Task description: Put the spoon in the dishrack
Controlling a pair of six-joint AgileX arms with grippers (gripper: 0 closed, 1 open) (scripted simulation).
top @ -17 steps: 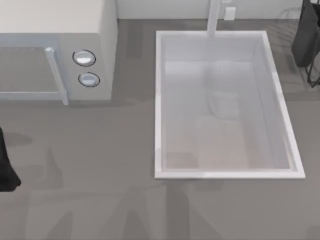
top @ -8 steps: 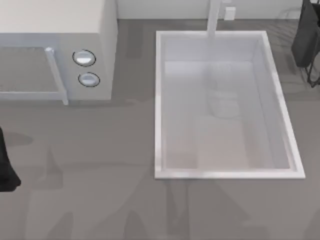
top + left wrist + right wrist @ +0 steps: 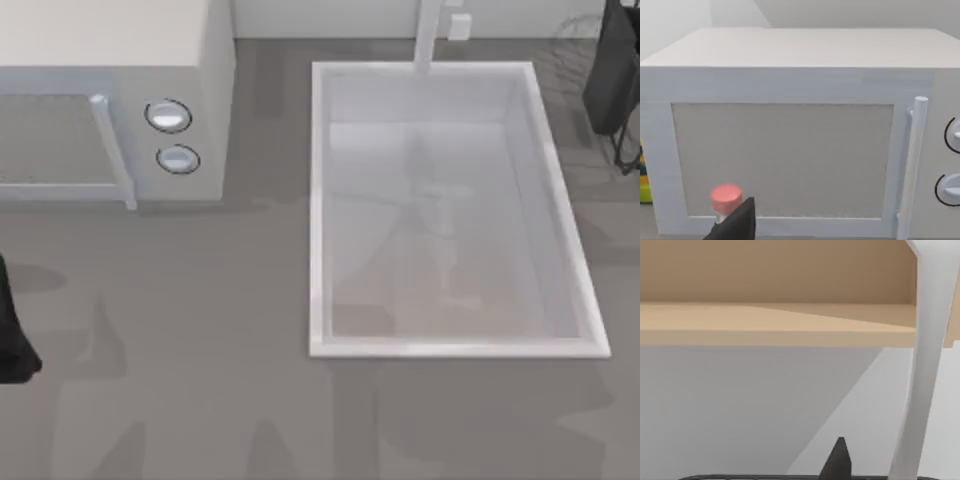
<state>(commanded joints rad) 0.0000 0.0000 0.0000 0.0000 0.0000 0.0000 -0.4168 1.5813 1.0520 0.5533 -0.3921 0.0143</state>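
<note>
The grey bench spans the whole top view. Set into its right half is a big white rectangular sink basin, its long sides running from the far edge toward the near edge. A white microwave stands at the far left corner of the bench. In the left wrist view its front is seen head-on, with a pale grey door panel.

The dishrack stands at the far right corner of the bench, near the sink's far right corner but apart from it. It shows a dark flat slab and thin black wire and is cut off by the view's edge. In the right wrist view a thin black wire runs beneath a tan shelf and a white wall.

A white faucet rises at the middle of the sink's far rim. The right wrist view shows it as a tall, pale, slanting column.

My left arm rests at the bench's left edge. The left gripper faces the microwave door, and I cannot tell whether its fingers are open or closed. The right gripper points toward the wall beside the faucet, just above the black wire. Its state cannot be told either.

The microwave's door handle is a white vertical bar, with two round knobs beside it. A small red round cap on a pale stem sits just beside the left gripper. I cannot tell what it belongs to.
</note>
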